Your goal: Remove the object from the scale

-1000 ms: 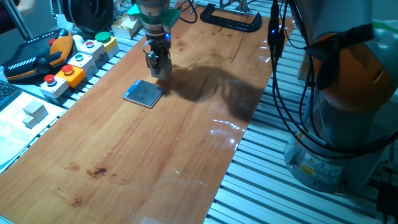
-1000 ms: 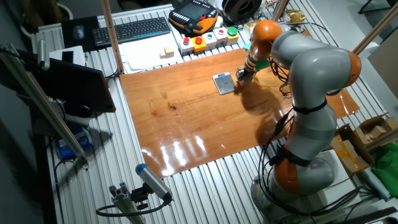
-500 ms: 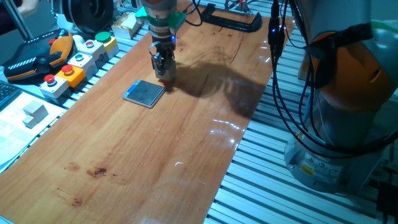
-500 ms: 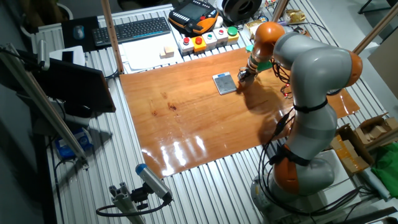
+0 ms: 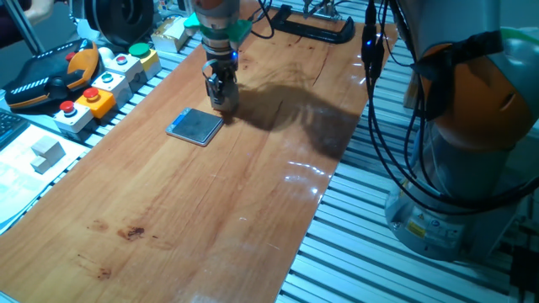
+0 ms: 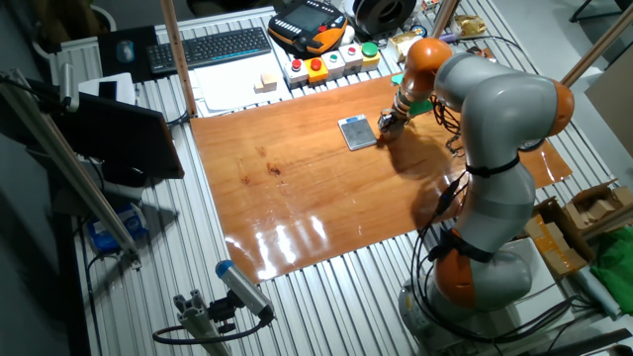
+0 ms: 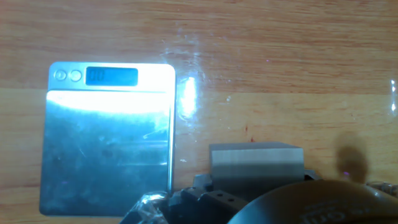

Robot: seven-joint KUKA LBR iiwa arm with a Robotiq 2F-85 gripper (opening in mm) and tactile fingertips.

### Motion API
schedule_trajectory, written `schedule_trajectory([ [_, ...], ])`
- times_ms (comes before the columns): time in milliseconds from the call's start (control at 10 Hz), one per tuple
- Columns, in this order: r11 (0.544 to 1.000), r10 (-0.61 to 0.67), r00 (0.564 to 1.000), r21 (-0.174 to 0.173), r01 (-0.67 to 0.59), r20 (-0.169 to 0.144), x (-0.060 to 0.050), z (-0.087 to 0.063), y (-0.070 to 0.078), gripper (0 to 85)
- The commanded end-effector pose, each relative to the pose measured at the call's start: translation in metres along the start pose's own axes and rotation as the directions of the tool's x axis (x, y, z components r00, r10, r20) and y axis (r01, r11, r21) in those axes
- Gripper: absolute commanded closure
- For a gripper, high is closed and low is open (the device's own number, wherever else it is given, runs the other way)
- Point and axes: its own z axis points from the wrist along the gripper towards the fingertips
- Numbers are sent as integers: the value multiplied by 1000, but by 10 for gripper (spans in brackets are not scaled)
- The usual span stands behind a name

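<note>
Your gripper [image 5: 221, 99] appeared to pinch the cube [image 7: 256, 169] just beside the bare scale [image 7: 107, 137]; it looked light, rigid, smooth-faced, best held across opposite flat sides.

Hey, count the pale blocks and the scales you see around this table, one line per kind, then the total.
Pale blocks: 2, the cube beside the scale and the block on the white paper
Scales: 1, the scale
Total: 3
</note>
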Motion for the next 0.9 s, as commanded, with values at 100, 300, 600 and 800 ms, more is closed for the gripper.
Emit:
schedule_trajectory([
  [100, 1000, 7, 1000, -8, -7, 2, 0, 2, 0, 673],
  [300, 1000, 16, 1000, 0, -16, 14, 0, 4, -1, 507],
  [600, 999, 36, 999, -4, -36, 37, 1, 6, -2, 83],
  [800, 999, 39, 998, -4, -39, 43, 0, 5, -1, 0],
])
